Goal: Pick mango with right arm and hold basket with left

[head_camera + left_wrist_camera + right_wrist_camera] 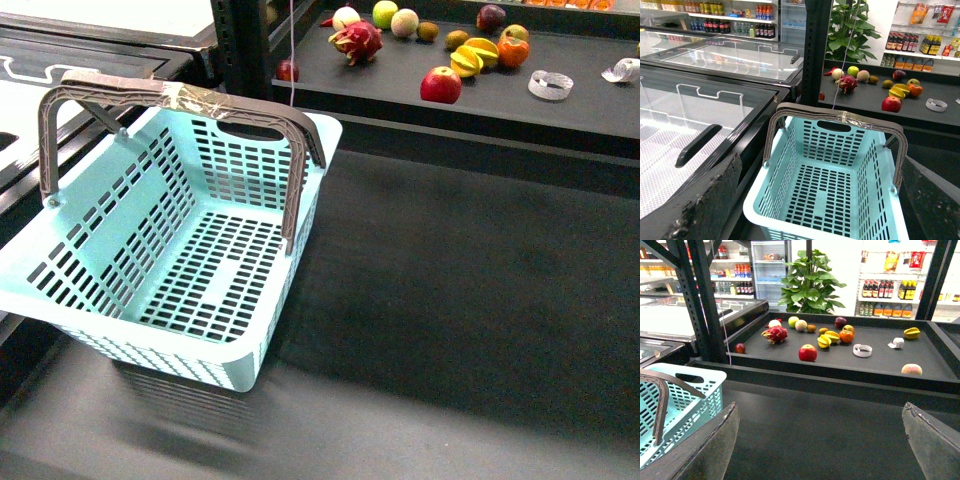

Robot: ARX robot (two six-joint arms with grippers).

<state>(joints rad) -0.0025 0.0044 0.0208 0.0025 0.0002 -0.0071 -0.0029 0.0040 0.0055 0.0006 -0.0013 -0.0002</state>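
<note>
- Near left, we see the light teal slotted plastic basket on the dark counter. Our left gripper is spread wide at its near side, holding nothing.
- Our right gripper is also wide apart and empty above the counter.
- Far right, the smooth oval yellow-orange mango lies on the black shelf, well apart from both grippers.

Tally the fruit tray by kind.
Red apple: 1
Green apple: 1
Dragon fruit: 1
Mango: 1
Star fruit: 2
Other fruit: 9
Tape rolls: 2
Total: 17
Red sliver beside the dragon fruit: unclear, not counted.
</note>
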